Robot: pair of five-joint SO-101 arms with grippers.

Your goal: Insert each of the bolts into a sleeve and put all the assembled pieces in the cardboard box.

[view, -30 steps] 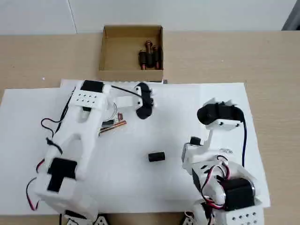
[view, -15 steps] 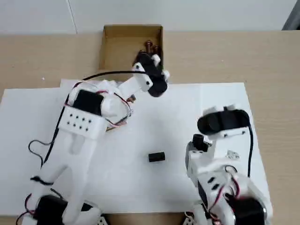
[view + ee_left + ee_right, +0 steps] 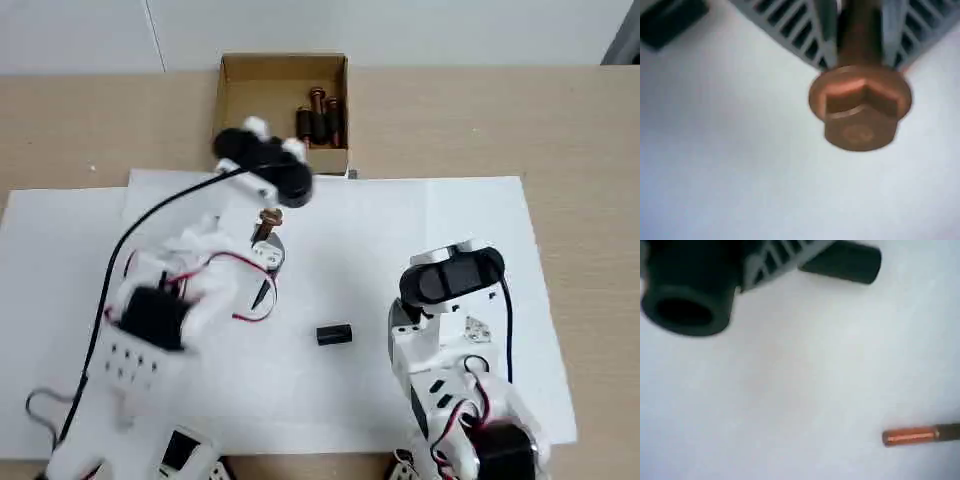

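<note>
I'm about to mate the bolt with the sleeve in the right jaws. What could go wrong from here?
The bolt is pinched by its shank in the left jaws; a push at contact could tilt it.
The held sleeve seems to sit at the right jaws' edge and could pop out.
The loose sleeve lies between the arms and could get knocked away.

We find no text, label, number or sign that can be read in any view. The one marking noted is a faint raised stamp on the head of the bolt, seen in the left wrist view; it is too blurred for us to make out.
</note>
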